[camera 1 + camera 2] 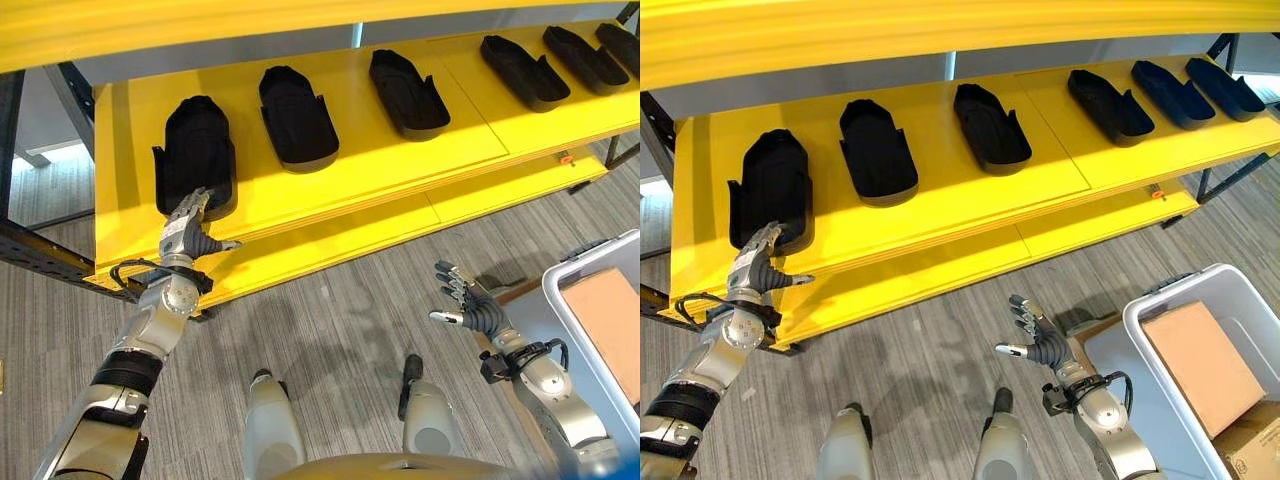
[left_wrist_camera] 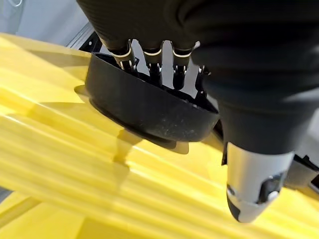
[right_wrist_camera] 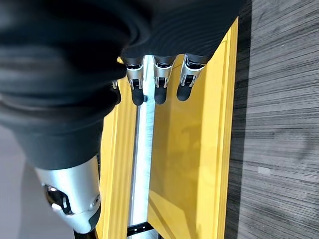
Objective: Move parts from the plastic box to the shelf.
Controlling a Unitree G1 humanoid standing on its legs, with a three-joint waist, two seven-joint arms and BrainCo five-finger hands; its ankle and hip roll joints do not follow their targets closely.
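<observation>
Several black moulded parts lie in a row on the yellow shelf (image 1: 400, 170). The leftmost part (image 1: 195, 150) stands near the shelf's front edge. My left hand (image 1: 186, 228) is against its near end, fingers (image 2: 152, 57) straight and reaching over the part's rim (image 2: 149, 107), thumb (image 2: 254, 179) held apart below it. Low on the right, my right hand (image 1: 1037, 340) hangs open and empty over the carpet. The white plastic box (image 1: 1160, 305) sits on the floor at the far right, with a brown cardboard sheet (image 1: 1200, 360) in it.
Other parts (image 1: 297, 118) (image 1: 407, 92) (image 1: 522, 70) lie further right on the shelf. A lower yellow board (image 1: 350, 240) juts out beneath and another yellow shelf (image 1: 200, 25) overhangs above. A dark metal frame (image 1: 40, 255) stands at left. A cardboard carton (image 1: 1252, 448) sits beside the box.
</observation>
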